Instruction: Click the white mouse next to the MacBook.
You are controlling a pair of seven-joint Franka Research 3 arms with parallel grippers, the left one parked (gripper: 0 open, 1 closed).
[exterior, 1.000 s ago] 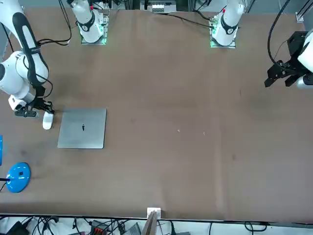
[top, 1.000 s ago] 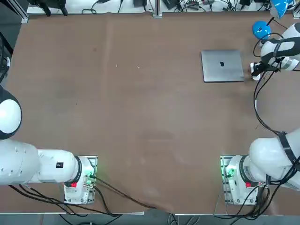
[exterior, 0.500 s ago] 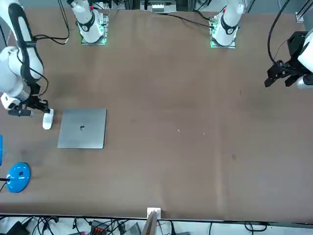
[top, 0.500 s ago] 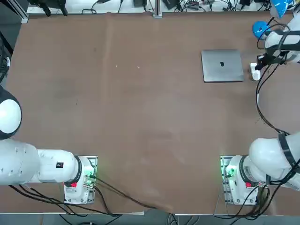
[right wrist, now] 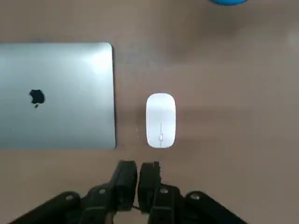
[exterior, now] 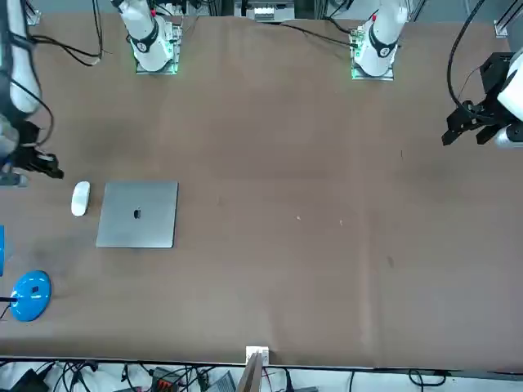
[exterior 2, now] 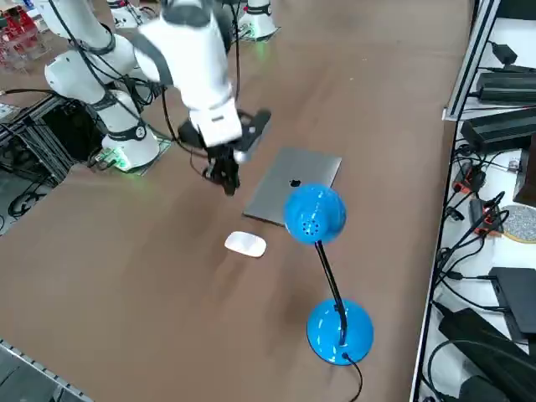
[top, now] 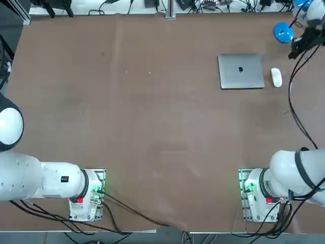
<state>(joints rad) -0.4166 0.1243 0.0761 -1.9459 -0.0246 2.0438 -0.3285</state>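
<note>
Right end effector (right wrist: 138, 179) has lifted off and pulled away from the white mouse (top: 276, 77) since a second ago; back then it sat right on top of it, half a second ago it was still just beside it. Mouse hasn't shifted, nor has the MacBook (top: 240, 71).

Now: in the top view the arm's tip is up near the far right edge of the surface (top: 152, 127), well apart from the mouse, close to the blue lamp (top: 283, 32). In the right side view the end effector (exterior 2: 226, 179) hangs in the air above the surface, pointing down, between the arm base and the laptop (exterior 2: 291, 186), clear of the mouse (exterior 2: 245, 244).

Fingers (right wrist: 125, 179): together, tips nearly touching, nothing between them. Wrist view looks straight down on the mouse (right wrist: 160, 120) with clear brown surface between it and the fingertips.

Mouse lies flat on the surface just beside the MacBook's (right wrist: 57, 95) short edge, a narrow gap between them, not touching, long axis parallel to that edge. Laptop lid is closed, dark logo at centre. From the front view: mouse (exterior: 80, 198) just left of the laptop (exterior: 138, 214), lamp base (exterior: 30, 296) nearer the camera and well apart from both.
</note>
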